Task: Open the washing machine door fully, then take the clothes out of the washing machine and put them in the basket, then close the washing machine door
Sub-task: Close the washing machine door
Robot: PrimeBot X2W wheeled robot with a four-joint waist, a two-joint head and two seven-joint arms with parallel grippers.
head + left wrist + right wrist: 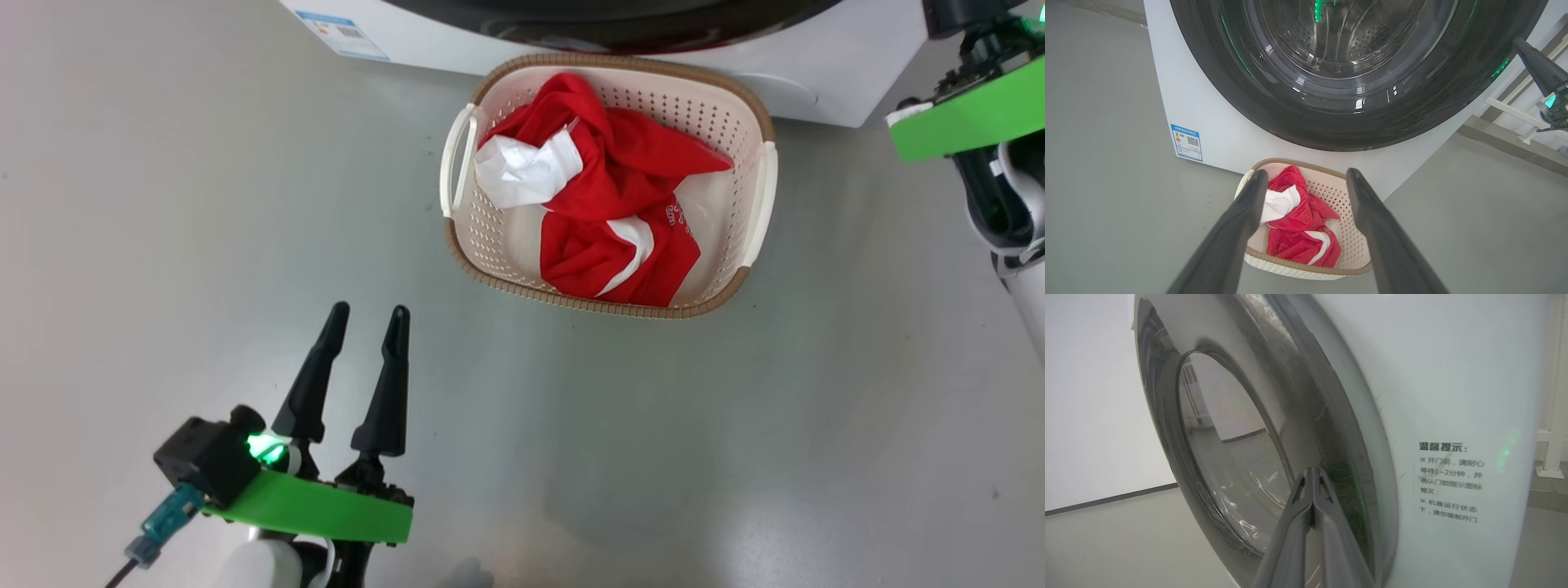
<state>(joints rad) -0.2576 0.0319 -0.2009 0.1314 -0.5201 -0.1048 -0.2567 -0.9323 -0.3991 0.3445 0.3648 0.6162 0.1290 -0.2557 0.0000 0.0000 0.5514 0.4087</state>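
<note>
Clothes [620, 188] seen in basket [588, 304], ahead and right of left gripper [367, 310], well apart. Left gripper spread wide, nothing held. Right gripper [1312, 471] pinched together, nothing between fingers, tips at door [1229, 457] rim; contact cannot be told. Door judged flush or nearly flush with washer [1229, 143]; latching cannot be told. Door judged heavy, rigid, slick. Push best given on black rim, not glass bulge. Slip along gloss judged likely.
</note>
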